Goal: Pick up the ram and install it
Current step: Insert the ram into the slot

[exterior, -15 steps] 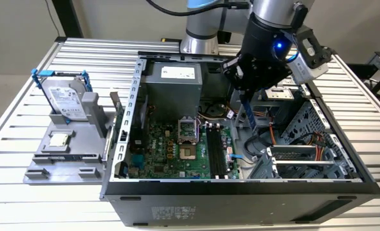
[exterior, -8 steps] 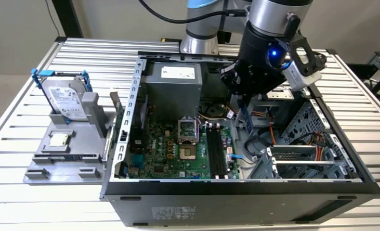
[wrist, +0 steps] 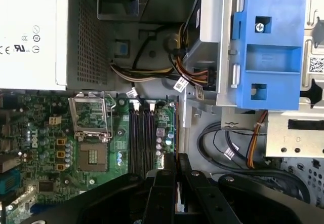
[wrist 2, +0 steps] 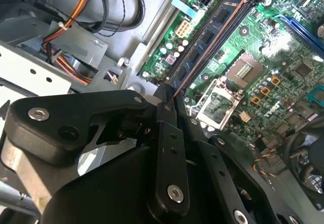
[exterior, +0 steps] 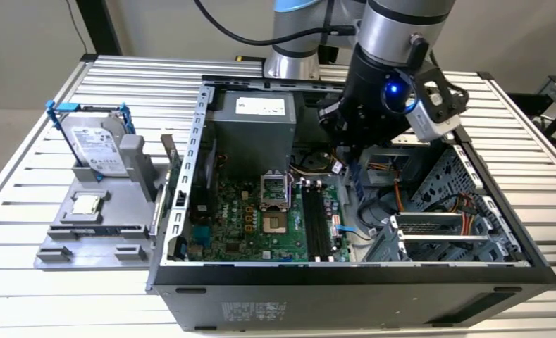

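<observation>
Tool [wrist 2: 169,96], fingers together, sits at one end of the ram [wrist 2: 210,31]; motherboard [wrist 2: 283,67] beneath.

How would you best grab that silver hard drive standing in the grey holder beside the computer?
Probably by its upper half, from above, pinching the two broad faces. The hard drive stands on end with its lower end sunk in the grey holder, and a grey post crowds its edge on the exterior view's right, leaving the top free.
</observation>
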`<state>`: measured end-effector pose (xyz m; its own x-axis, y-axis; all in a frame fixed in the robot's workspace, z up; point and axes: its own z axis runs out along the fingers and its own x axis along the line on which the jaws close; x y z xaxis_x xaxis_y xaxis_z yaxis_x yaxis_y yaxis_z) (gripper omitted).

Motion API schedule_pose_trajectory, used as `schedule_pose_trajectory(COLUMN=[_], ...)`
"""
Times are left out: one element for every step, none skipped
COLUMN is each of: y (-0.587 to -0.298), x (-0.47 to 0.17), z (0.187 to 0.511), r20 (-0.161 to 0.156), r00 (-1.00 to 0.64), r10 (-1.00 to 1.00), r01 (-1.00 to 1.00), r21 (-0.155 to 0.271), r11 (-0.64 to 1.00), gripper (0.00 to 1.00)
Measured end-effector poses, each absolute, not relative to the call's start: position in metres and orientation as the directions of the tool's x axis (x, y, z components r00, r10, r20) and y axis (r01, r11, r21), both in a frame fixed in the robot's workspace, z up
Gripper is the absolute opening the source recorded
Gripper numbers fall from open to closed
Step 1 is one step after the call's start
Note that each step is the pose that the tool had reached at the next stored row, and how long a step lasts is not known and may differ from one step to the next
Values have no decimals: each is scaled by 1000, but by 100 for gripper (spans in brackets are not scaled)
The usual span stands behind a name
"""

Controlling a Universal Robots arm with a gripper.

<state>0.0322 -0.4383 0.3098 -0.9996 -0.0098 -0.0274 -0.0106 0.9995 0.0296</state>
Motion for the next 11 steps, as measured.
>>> schedule_pose_trajectory(y=[-438,-438,-438,-438,-438,-438,-438,-438,-438,-438,-438], x=[32,32,32,31,31,31,31,31,31,31,31], z=[308,306,305,303,301,299,297,295,294,292,290], r20=[-27,-27,-27,-27,-27,-27,-27,-27,-27,-27,-27], r00=[-1000,-1000,-1000,-1000,-1000,-1000,-1000,-1000,-1000,-1000,-1000], r10=[-9,-9,-9,-8,-7,-7,-6,-6,-6,-6,-6], r01=[-10,-10,-9,-9,-8,-7,-7,-7,-7,-7,-7], r21=[29,29,29,29,29,29,29,29,29,29,29], r11=[1000,1000,1000,1000,1000,1000,1000,1000,1000,1000,1000], gripper=[0,0,0,0,0,0,0,0,0,0,0])
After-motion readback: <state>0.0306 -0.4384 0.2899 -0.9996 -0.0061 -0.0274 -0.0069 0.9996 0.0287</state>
